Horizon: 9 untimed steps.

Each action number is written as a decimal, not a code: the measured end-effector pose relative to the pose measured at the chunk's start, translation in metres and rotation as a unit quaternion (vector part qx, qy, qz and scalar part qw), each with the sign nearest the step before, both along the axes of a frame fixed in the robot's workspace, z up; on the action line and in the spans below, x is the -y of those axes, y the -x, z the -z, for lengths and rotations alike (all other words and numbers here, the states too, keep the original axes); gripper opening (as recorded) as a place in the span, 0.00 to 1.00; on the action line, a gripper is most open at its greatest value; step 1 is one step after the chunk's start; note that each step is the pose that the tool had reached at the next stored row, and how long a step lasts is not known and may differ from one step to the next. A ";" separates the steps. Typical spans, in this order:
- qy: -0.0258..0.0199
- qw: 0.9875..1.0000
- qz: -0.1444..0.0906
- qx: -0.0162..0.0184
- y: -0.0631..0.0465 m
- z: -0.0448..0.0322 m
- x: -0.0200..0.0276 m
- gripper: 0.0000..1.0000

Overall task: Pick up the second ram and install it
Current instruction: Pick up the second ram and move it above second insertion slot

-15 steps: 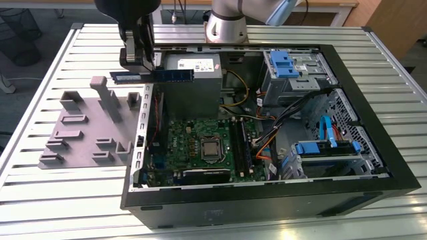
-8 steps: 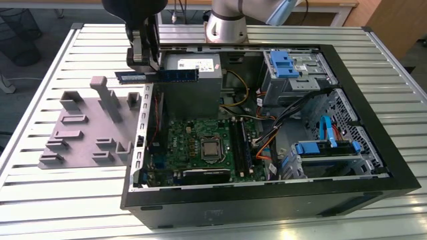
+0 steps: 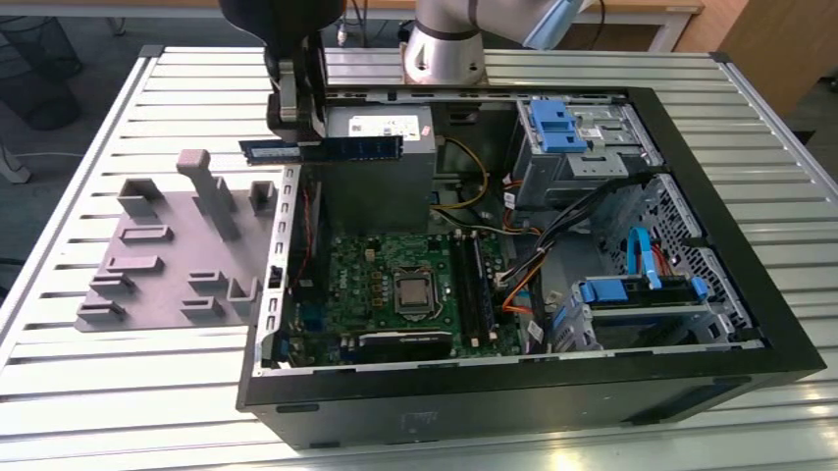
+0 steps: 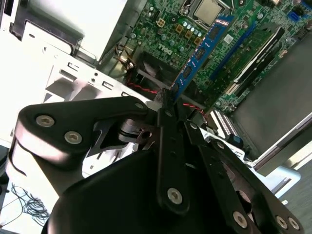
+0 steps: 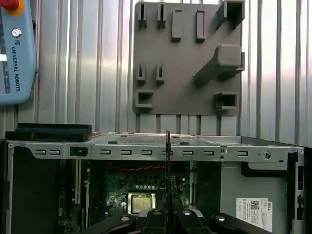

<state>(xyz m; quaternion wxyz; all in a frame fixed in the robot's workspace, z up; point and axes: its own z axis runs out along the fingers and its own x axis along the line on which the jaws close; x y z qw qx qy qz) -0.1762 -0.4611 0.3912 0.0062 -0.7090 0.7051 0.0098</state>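
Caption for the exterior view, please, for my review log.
The gripper, jaws shut on a blue memory stick, holds it over the open computer case beside a grey holder block.

Robot lab: slatted bench (image 3: 105,392), open PC (image 3: 524,394)

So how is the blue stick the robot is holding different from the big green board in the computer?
The ram stick is blue; the motherboard is green. The ram stick is a thin, narrow strip; the motherboard is a wide board. The ram stick is held up by the fingers above the open case; the motherboard lies flat inside it. Both are circuit boards carrying dark chips.
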 end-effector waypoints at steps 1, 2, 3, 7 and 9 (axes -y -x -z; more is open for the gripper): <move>0.000 1.000 0.000 0.000 -0.001 0.0000 0.0000 0.14; 0.000 1.000 0.000 0.000 -0.003 0.0000 0.0000 0.14; 0.000 1.000 0.000 0.000 -0.004 0.0000 0.0000 0.14; 0.000 1.000 0.000 0.000 -0.008 0.0000 0.0000 0.14; 0.000 1.000 0.000 0.000 -0.010 0.0000 0.0000 0.14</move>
